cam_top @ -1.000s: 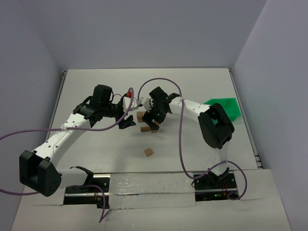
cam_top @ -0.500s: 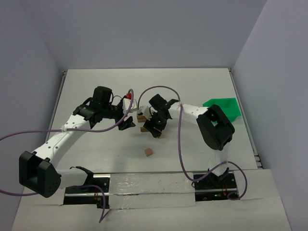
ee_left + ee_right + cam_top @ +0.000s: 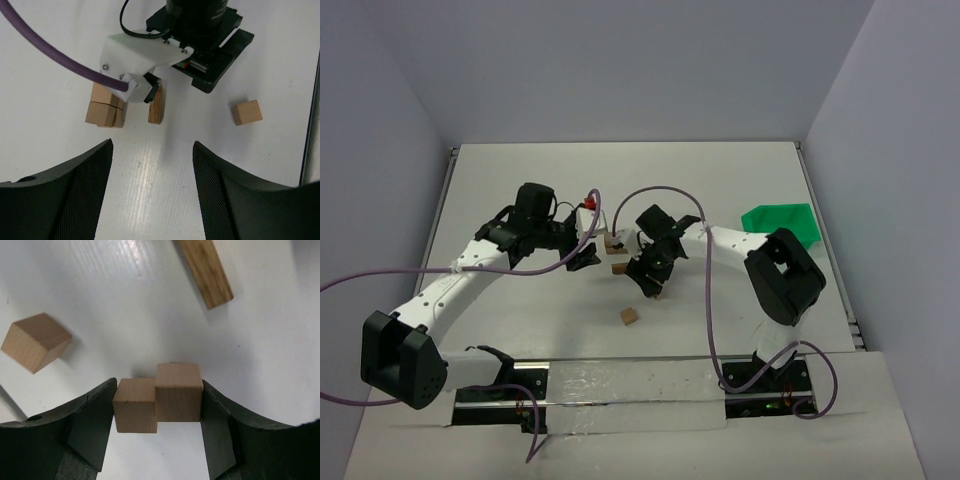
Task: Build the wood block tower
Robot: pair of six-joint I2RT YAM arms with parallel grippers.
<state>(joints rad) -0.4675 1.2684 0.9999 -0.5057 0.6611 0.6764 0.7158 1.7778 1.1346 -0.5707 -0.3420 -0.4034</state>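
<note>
My right gripper (image 3: 159,387) is shut on two light-brown wooden cubes (image 3: 178,392) held side by side between its pads, low over the white table. In the top view the right gripper (image 3: 651,282) hides them. A small cluster of stacked cubes (image 3: 105,106) sits on the table, also seen from the top (image 3: 614,243). A thin wooden plank (image 3: 156,104) stands on edge beside the cluster. One loose cube (image 3: 630,316) lies nearer the front, and shows in the right wrist view (image 3: 35,342). My left gripper (image 3: 152,147) is open and empty, short of the cluster and plank.
A bright green bin (image 3: 780,222) stands at the right of the table. The right arm's black wrist body (image 3: 202,45) hangs over the spot just right of the plank. Purple cables loop above both arms. The plank (image 3: 204,272) also lies ahead of the right gripper.
My right gripper has moved from beside the cube cluster toward the near side of the table, past the plank. The left arm has hardly moved.
</note>
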